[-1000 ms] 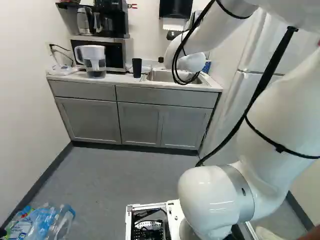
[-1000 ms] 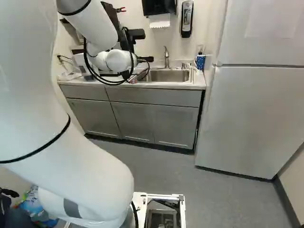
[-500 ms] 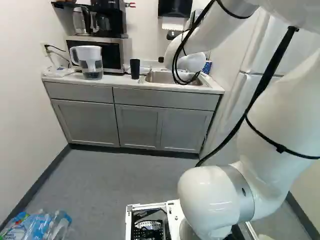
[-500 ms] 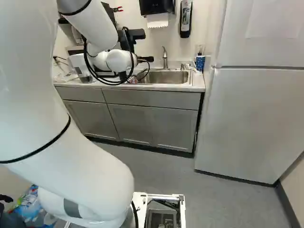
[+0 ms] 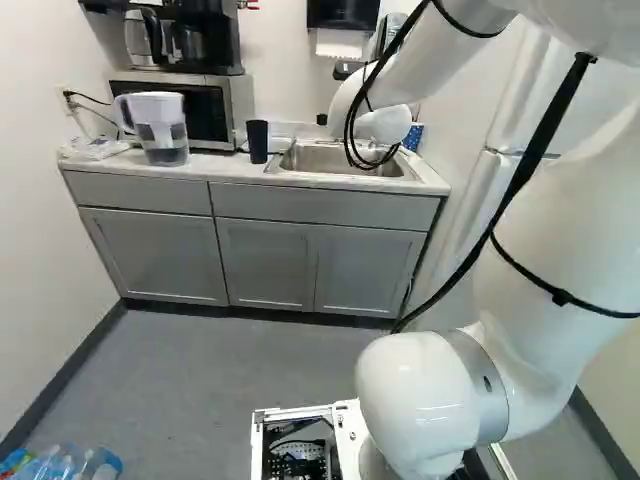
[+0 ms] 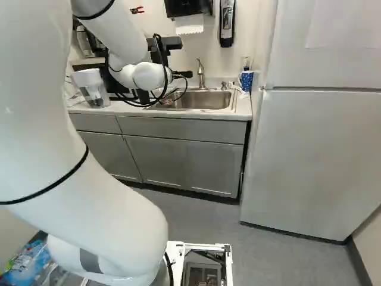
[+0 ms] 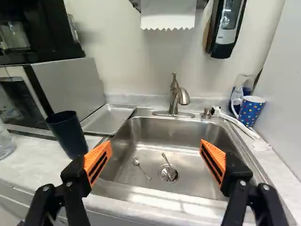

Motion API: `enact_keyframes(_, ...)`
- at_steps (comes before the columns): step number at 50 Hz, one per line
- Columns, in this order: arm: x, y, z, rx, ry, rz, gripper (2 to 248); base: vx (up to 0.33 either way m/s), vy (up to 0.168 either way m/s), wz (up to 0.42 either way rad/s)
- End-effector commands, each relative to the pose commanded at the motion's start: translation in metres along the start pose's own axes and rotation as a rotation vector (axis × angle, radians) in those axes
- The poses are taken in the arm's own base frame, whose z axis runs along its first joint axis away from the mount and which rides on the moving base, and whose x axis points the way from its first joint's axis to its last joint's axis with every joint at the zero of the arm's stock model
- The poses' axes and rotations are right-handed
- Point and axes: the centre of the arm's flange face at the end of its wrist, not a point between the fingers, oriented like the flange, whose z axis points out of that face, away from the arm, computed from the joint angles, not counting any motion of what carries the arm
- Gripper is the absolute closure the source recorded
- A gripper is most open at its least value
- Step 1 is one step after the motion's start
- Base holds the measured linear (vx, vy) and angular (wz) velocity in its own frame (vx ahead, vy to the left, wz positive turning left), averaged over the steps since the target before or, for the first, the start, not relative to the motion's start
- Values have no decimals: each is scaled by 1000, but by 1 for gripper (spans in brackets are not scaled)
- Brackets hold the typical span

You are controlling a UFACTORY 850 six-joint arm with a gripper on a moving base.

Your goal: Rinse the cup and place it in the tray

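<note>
Swinging sideways, fingers spread, the gripper (image 7: 156, 146) could topple the dark tumbler (image 7: 69, 134) at the countertop's (image 7: 37, 157) edge beside the sink (image 7: 141, 194).

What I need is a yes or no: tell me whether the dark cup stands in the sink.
No, the dark cup stands on the counter beside the sink.

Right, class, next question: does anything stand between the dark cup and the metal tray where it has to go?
Nothing visible does. The dark cup stands on the counter just in front of the metal tray; the microwave is beside that path, not across it.
</note>
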Motion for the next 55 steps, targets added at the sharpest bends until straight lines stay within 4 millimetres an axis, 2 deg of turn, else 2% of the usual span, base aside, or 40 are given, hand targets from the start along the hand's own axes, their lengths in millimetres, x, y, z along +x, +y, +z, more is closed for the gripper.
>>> enact_keyframes(14, 0, 0, 0, 0, 0, 0, 3, 159, -50, 32)
enact_keyframes(39, 0, 0, 0, 0, 0, 0, 3, 145, 28, 184)
enact_keyframes(55, 0, 0, 0, 0, 0, 0, 3, 92, -62, 24)
